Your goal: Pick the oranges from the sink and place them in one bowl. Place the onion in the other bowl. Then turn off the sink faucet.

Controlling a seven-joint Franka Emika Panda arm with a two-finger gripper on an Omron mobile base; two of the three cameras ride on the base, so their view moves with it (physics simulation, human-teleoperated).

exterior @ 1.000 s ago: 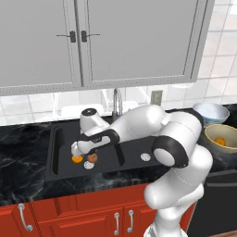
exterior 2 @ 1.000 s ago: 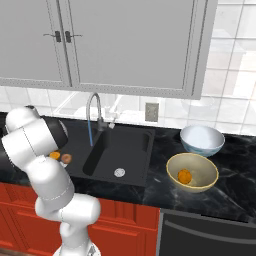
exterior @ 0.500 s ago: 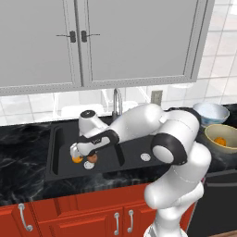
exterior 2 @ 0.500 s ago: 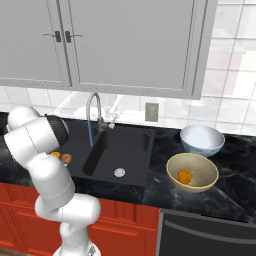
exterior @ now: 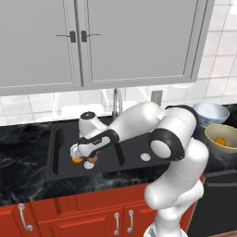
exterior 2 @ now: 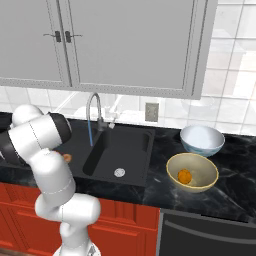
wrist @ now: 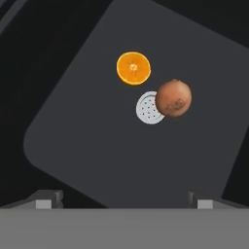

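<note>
My gripper [exterior: 79, 152] hangs open over the left basin of the black sink [exterior: 55, 143], nothing between its fingers. Straight below it, the hand view finds a bright orange [wrist: 133, 68] on the basin floor. Beside that orange the reddish-brown onion [wrist: 173, 97] rests against the round drain [wrist: 147, 109]. Both also lie under the hand, orange [exterior: 77, 159] left of onion [exterior: 91, 159]. A second orange [exterior 2: 185, 176] sits in the yellow-tan bowl [exterior 2: 206, 165]. The pale blue-white bowl [exterior 2: 201, 140] behind it holds nothing. Water runs from the silver faucet [exterior 2: 92, 111].
My white arm reaches across the sink's right basin [exterior: 134, 150] from the lower right. Both bowls stand on the black counter [exterior 2: 235, 190] right of the sink. Grey wall cabinets [exterior: 129, 41] hang above, and red base cabinets [exterior: 69, 217] run below the counter edge.
The hand has sunk a little lower and slightly left toward the fruit in the left basin. The jaws stay wide, and the fruit and bowls have not moved.
</note>
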